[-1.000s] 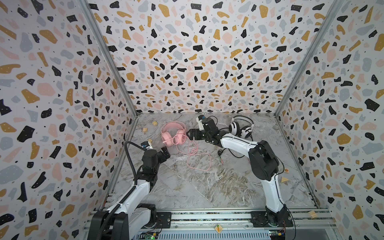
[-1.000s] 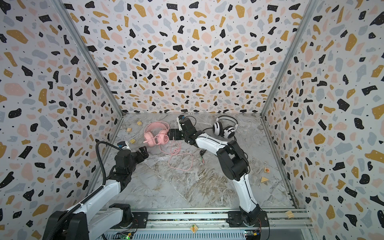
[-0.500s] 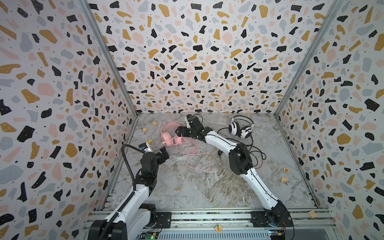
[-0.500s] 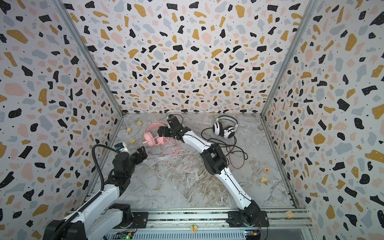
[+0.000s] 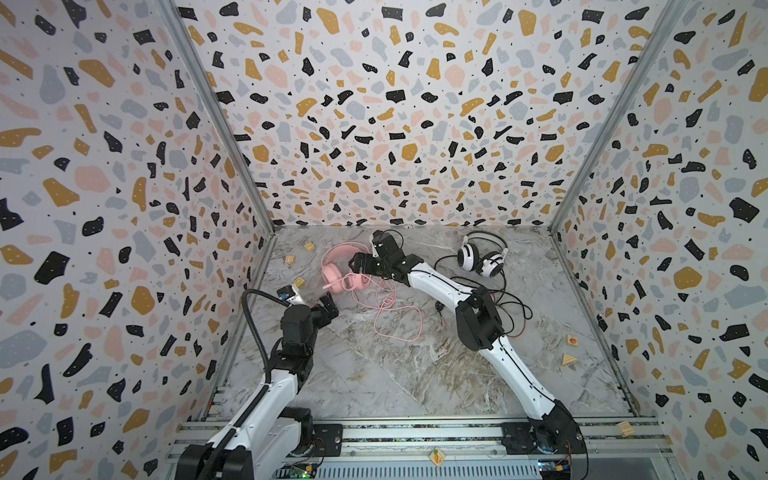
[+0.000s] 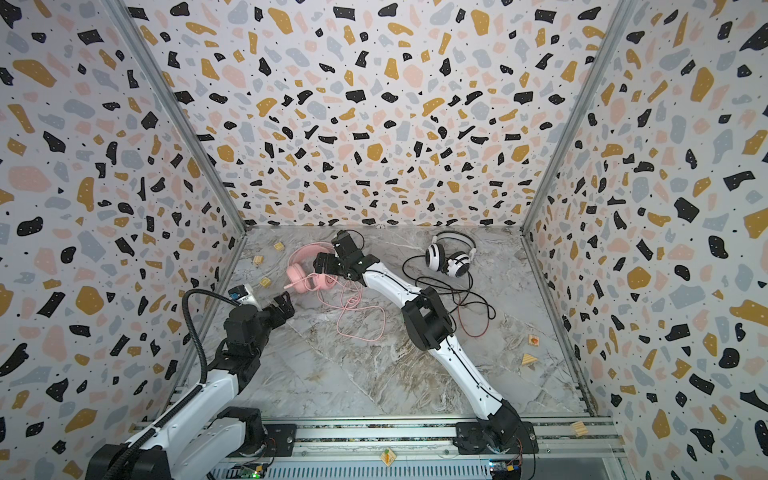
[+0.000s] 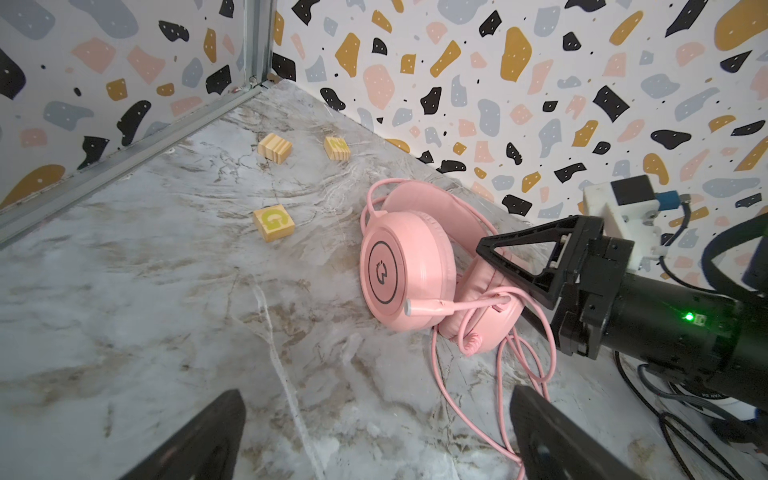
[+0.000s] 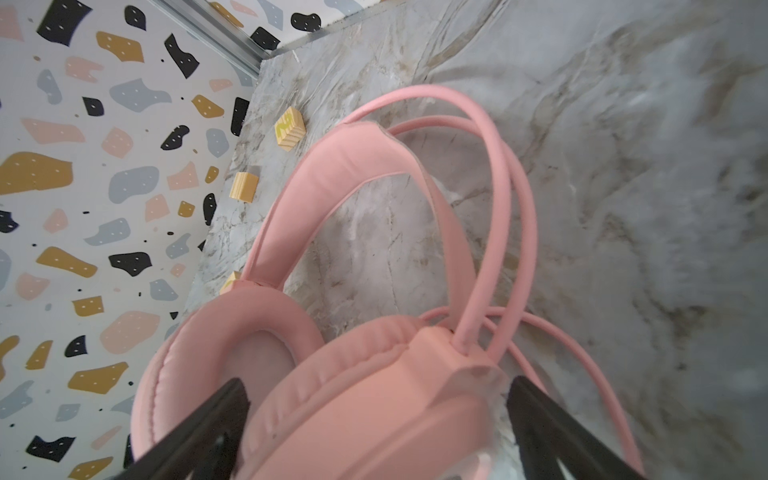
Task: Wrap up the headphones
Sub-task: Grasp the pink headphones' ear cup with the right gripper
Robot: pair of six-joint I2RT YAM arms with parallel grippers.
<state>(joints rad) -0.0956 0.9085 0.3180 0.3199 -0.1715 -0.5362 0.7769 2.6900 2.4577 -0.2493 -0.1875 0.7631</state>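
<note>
R gripper point(image 5: 358, 266) swung over to pink headphones point(image 5: 332, 275); jaws wide astride an earcup point(image 8: 357, 415), so grasp's prob. next. L gripper point(image 5: 328, 303) wide too, nearby.

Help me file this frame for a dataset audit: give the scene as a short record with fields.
pink headphones: back left of the table, pink cord loose in loops, unwrapped
white-and-black headphones: back right, black cord sprawled loose
right gripper: open, jaws straddling one pink ear cup
left gripper: open, empty, short of the pink headphones
wooden blocks: several scattered on the table
</note>
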